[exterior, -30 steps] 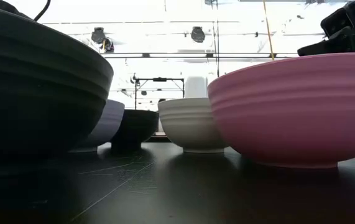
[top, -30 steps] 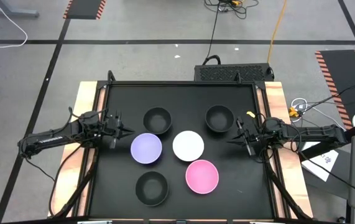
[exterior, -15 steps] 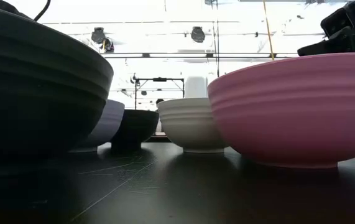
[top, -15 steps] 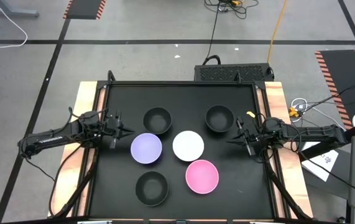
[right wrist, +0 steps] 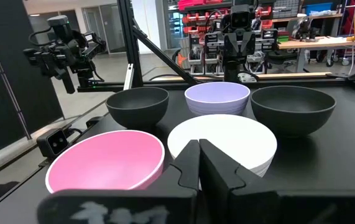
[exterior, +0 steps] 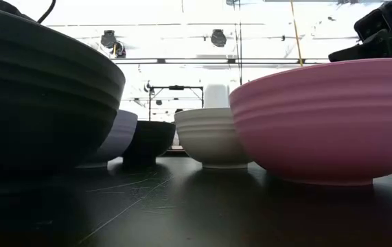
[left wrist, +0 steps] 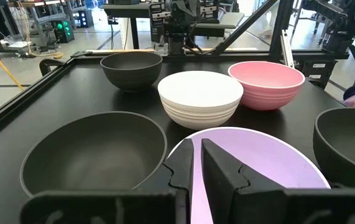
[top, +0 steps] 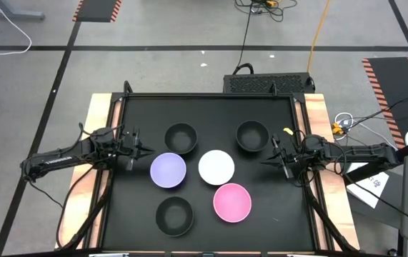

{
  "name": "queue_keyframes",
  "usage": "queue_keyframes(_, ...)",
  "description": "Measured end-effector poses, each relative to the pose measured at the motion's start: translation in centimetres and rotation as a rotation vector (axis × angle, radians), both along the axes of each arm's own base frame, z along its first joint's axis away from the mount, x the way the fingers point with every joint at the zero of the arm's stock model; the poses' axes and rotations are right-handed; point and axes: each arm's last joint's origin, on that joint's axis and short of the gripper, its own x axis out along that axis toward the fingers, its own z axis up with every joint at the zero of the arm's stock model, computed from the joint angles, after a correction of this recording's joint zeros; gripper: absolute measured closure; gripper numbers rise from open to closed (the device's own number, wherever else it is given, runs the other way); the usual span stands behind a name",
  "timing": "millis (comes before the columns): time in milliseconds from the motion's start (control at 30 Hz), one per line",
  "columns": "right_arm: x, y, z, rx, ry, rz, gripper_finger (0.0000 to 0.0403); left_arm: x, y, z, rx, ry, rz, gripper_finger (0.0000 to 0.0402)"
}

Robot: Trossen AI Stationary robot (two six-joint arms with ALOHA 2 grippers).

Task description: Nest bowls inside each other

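Six bowls sit apart on the black table (top: 204,107) around the white bowl (top: 216,166): lavender (top: 168,170) just left, pink (top: 232,201) below, black ones (top: 181,137), (top: 252,135), (top: 174,215). Left gripper (top: 146,150) hovers beside lavender, fingers nearly closed, empty. Right gripper (top: 266,160) waits right of white, fingers closed, empty.

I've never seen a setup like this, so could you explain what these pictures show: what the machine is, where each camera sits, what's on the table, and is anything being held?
It is a robot with two dark arms at a black table. One camera looks down from above, one sits at table height, and one rides on each wrist. The left gripper and right gripper wait at the table's sides, fingers shut, holding nothing. Six bowls sit apart, none nested yet: three black bowls, a lavender bowl, a white bowl and a pink bowl.
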Motion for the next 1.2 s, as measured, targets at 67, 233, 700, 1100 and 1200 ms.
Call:
queue_keyframes(67,0.0,0.0,0.0,0.0,0.0,0.0,0.0403,0.0,0.0,0.0,0.0,0.0,0.0,0.0366)
queue_keyframes(233,0.0,0.0,0.0,0.0,0.0,0.0,0.0403,0.0,0.0,0.0,0.0,0.0,0.0,0.0366)
queue_keyframes(700,0.0,0.0,0.0,0.0,0.0,0.0,0.0403,0.0,0.0,0.0,0.002,-0.004,0.0,0.0366)
queue_keyframes(1100,0.0,0.0,0.0,0.0,0.0,0.0,0.0403,0.2,0.0,1.6,-0.097,-0.149,0.015,0.0366)
queue_keyframes(1200,0.0,0.0,0.0,0.0,0.0,0.0,0.0403,0.2,0.0,1.6,-0.135,-0.153,0.018,0.0366)
